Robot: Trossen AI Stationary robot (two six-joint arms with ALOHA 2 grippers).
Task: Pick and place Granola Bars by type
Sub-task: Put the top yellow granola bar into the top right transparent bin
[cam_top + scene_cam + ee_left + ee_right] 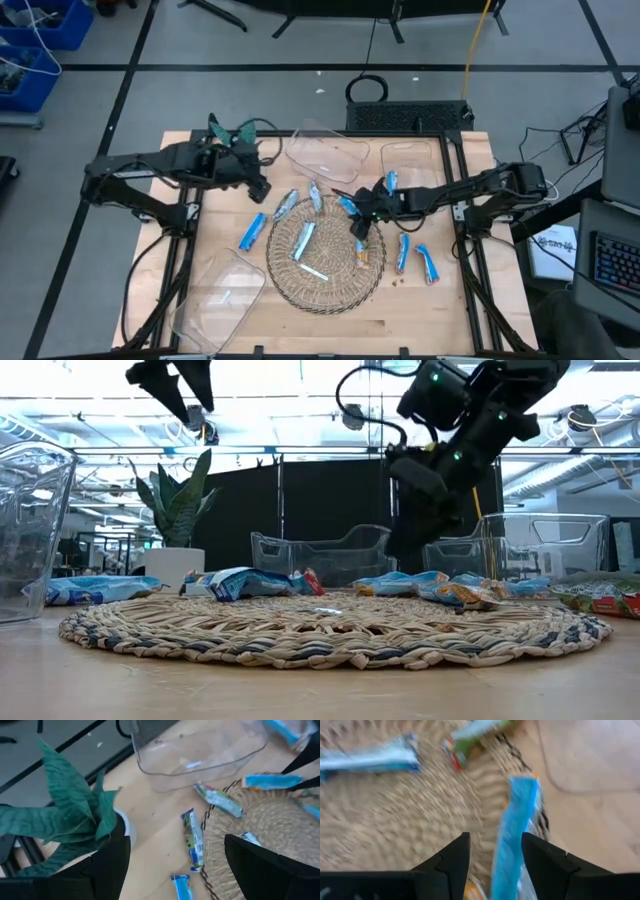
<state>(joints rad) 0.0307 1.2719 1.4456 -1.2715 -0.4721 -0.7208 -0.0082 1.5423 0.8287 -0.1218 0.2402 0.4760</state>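
Around woven mat (325, 262), clear bins (325, 152), potted plant (229, 132)

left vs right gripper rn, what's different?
Left gripper is open and empty; right gripper is part open over a blue bar. Left gripper hangs by the plant, off the woven mat; right gripper hangs over the mat's right side. Both are raised above the table.

Two dark jointed arms (green lights).
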